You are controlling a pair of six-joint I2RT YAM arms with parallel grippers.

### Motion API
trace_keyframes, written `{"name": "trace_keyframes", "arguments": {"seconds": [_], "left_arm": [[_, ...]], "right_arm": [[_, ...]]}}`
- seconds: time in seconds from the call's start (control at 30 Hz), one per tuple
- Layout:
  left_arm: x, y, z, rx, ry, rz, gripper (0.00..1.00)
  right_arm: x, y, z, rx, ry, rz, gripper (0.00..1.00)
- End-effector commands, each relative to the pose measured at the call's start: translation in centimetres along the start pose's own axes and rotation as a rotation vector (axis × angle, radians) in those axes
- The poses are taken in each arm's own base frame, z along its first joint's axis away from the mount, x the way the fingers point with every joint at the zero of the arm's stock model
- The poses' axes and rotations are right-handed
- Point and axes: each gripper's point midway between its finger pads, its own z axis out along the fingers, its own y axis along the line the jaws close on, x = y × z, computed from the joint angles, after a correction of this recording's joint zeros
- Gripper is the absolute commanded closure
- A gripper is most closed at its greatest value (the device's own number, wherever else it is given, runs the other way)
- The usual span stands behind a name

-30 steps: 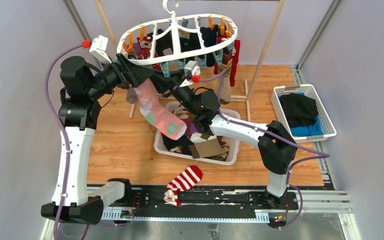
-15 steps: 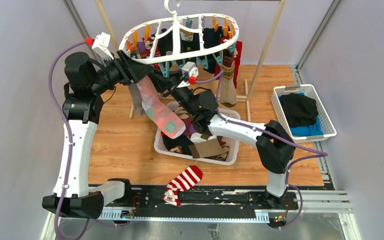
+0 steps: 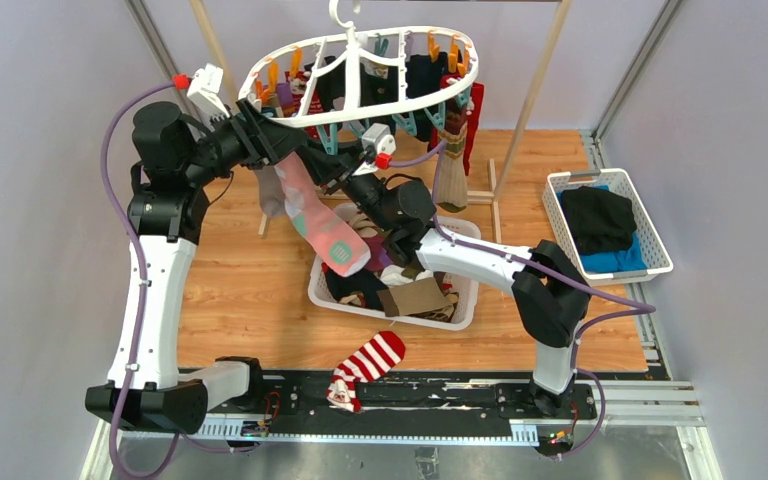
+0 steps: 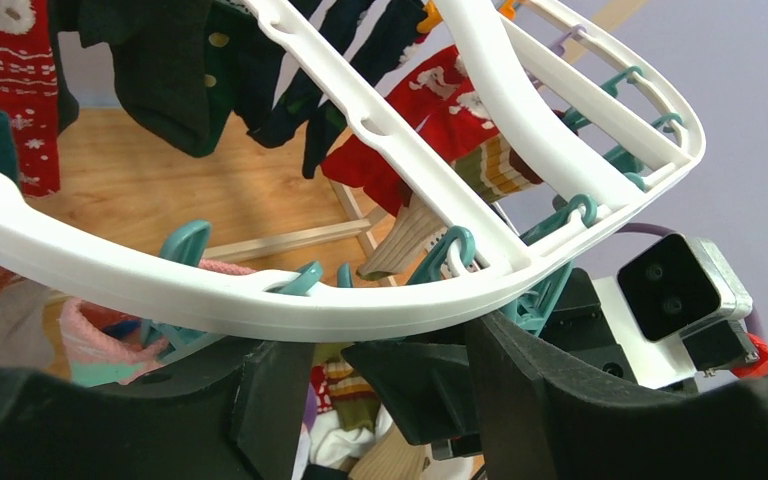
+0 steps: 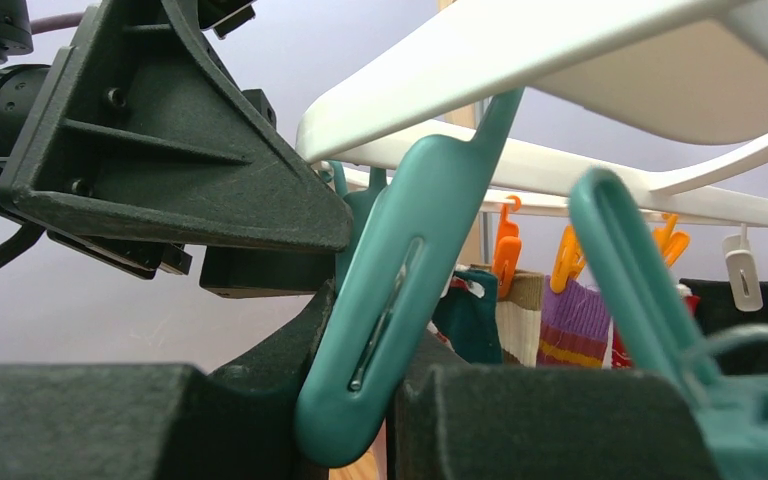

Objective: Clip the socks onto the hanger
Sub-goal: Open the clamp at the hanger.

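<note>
The hanger hangs over the far middle of the worktop, with socks clipped beneath it. Under its near rim the left end effector and the right end effector meet at one clothespin, which stands between the right one's fingers. A dangling sock hangs just below them, over the left end of the central basket, which holds more socks. A lone sock lies at the near edge, in front of that basket. At the right edge, a second basket holds folded clothes.
</note>
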Motion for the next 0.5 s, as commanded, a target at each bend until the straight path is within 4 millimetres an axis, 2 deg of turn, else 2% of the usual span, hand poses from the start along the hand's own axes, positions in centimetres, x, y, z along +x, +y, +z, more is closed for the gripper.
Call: {"name": "trace_keyframes", "arguments": {"seconds": [0.0,0.33,0.47], "left_arm": [[-2.1,-1.0,0.4,0.045,-0.059,0.046,0.4],[-2.9,0.1,0.5,-0.007,-0.097,0.107,0.41],[-3.1,0.7,0.7,-0.032,-0.105,0.132,0.47]], "right_arm": [[-0.3,4.0,0.3,-0.124,-0.007,-0.002,1.0],[0.3,4.8,0.4,-0.153,0.014,-0.002,1.0],[0.5,5.2,0.4,-0.167,0.02,0.002,1.0]]}}
